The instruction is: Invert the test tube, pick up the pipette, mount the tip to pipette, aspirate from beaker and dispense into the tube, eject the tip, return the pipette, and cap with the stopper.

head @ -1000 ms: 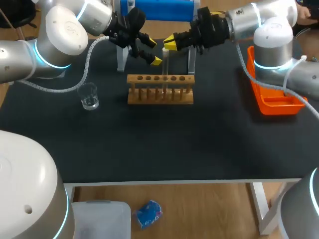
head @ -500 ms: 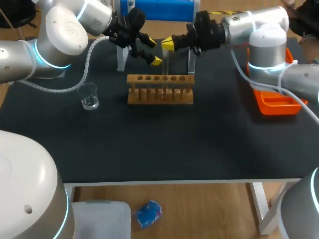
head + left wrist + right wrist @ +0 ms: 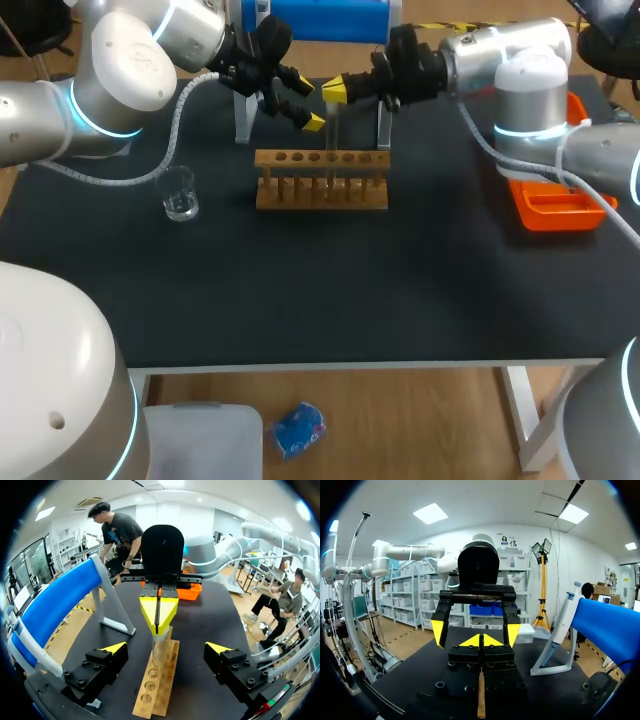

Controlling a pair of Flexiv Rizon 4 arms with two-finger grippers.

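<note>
A clear test tube stands upright in the wooden rack, its top pinched by my right gripper, which is shut on it. In the left wrist view the tube runs from those closed yellow tips into one of the rack's holes. My left gripper is open right beside the tube; its fingers stand wide on either side. In the right wrist view my right gripper is shut, the tube is hidden, and the open left gripper faces it.
A glass beaker stands left of the rack. The blue pipette stand is behind the rack on grey legs. An orange tray lies at the right edge. The black mat's front half holds nothing.
My right gripper has shifted slightly left onto the tube's top and shut on it. The left arm has stayed put.
</note>
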